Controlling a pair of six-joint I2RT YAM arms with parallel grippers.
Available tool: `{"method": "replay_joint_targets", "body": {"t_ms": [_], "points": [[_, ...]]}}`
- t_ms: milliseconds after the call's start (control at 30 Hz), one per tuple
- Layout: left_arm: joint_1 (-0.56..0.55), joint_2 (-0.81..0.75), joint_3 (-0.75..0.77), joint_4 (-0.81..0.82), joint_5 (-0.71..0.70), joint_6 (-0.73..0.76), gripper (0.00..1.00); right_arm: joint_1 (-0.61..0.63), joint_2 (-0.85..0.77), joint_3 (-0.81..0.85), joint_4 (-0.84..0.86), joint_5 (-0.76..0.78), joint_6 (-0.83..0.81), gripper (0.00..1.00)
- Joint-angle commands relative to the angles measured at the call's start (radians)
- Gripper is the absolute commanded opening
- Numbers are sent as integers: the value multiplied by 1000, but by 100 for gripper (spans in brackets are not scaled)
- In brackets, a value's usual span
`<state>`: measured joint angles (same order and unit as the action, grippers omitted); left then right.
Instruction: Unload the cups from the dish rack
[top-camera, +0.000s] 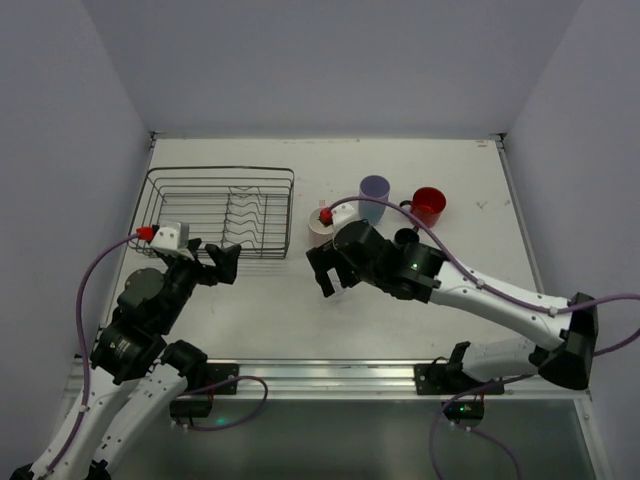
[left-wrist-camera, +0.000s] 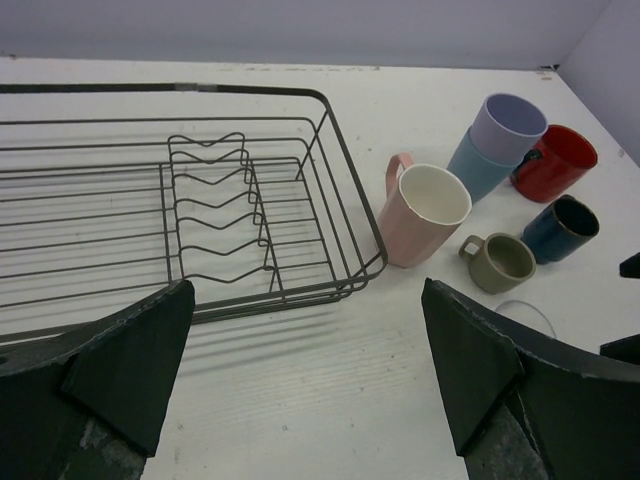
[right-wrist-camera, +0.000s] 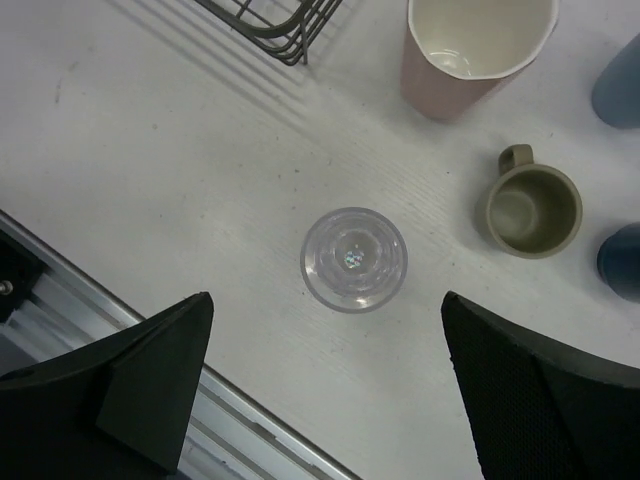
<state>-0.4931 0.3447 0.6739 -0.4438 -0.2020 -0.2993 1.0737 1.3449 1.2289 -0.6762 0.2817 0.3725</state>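
The black wire dish rack (top-camera: 220, 210) stands at the left and holds no cups; it also shows in the left wrist view (left-wrist-camera: 180, 200). To its right on the table stand the pale pink cup (left-wrist-camera: 425, 212), the lavender tumbler (left-wrist-camera: 507, 122) against a light blue cup (left-wrist-camera: 472, 168), the red mug (left-wrist-camera: 555, 162), a dark blue cup (left-wrist-camera: 560, 228) and the olive-brown mug (left-wrist-camera: 500, 262). A clear glass cup (right-wrist-camera: 354, 258) stands upright on the table just ahead of my right gripper (right-wrist-camera: 325, 390), which is open and empty. My left gripper (left-wrist-camera: 310, 380) is open and empty in front of the rack's near right corner.
A metal rail (top-camera: 320, 375) runs along the table's near edge, close under my right gripper (top-camera: 330, 275). White walls close the back and both sides. The rack's corner (right-wrist-camera: 270, 25) lies left of the pink cup (right-wrist-camera: 470, 50).
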Motion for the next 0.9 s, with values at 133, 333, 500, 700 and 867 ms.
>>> {"method": "replay_joint_targets", "body": {"t_ms": [133,333,500,700,867], "points": [[7,7,10,31,81,42,100,8,-386,-279,317,131,-1,99],[7,5,9,45,121,49,100,8,-797,-567,510,186,26,99],[7,-32,18,53,165,13,100,5,-1114,-742,527,249,100,99],[7,-79,30,37,147,-23,100,6,-1358,-867,523,298,160,99],[5,-88,13,11,137,-43,100,6,-1409,-887,520,313,169,99]]}}
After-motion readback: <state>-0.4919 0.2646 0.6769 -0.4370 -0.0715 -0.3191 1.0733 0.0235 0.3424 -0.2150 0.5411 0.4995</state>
